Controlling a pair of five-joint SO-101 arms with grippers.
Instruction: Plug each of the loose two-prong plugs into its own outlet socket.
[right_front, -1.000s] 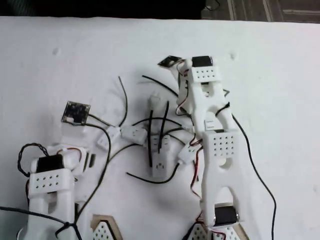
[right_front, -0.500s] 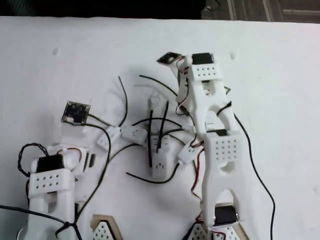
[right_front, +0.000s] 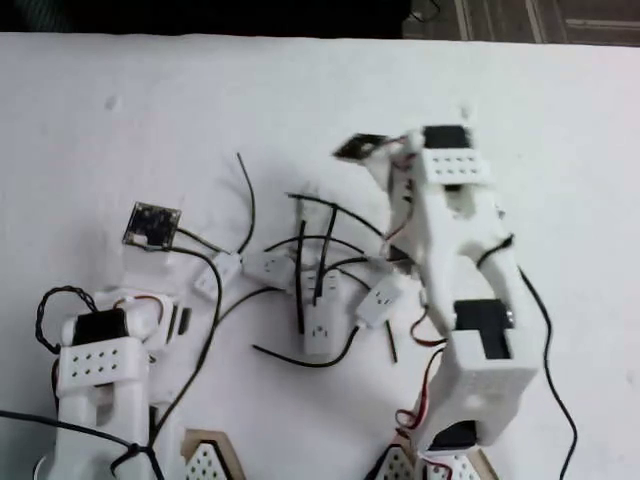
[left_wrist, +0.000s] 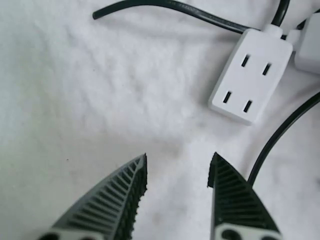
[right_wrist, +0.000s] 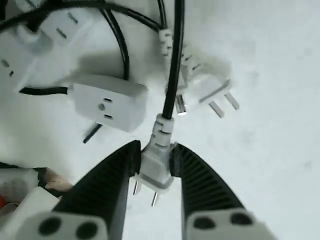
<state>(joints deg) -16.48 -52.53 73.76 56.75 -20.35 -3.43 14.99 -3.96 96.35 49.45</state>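
Observation:
My right gripper (right_wrist: 155, 150) is shut on a white two-prong plug (right_wrist: 156, 172) with a black cord, prongs pointing back toward the wrist, held above the table. Below it lie a white outlet socket (right_wrist: 109, 102) and a loose white plug (right_wrist: 216, 95). In the high view the right arm (right_front: 455, 230) stands right of the tangle of cords and outlets (right_front: 318, 328). My left gripper (left_wrist: 178, 159) is open over bare cloth, a short way from a white four-slot outlet (left_wrist: 250, 75). The left arm (right_front: 95, 365) sits at the lower left.
White cloth covers the table (right_front: 120, 120). Black cords (right_front: 300, 270) cross the middle among several white outlet blocks. A small camera board (right_front: 152, 223) stands out left of the tangle. Arm bases (right_front: 205, 460) sit at the near edge.
The right arm swung to the right with the plug in its gripper, dragging the black cord along. The left arm stayed still.

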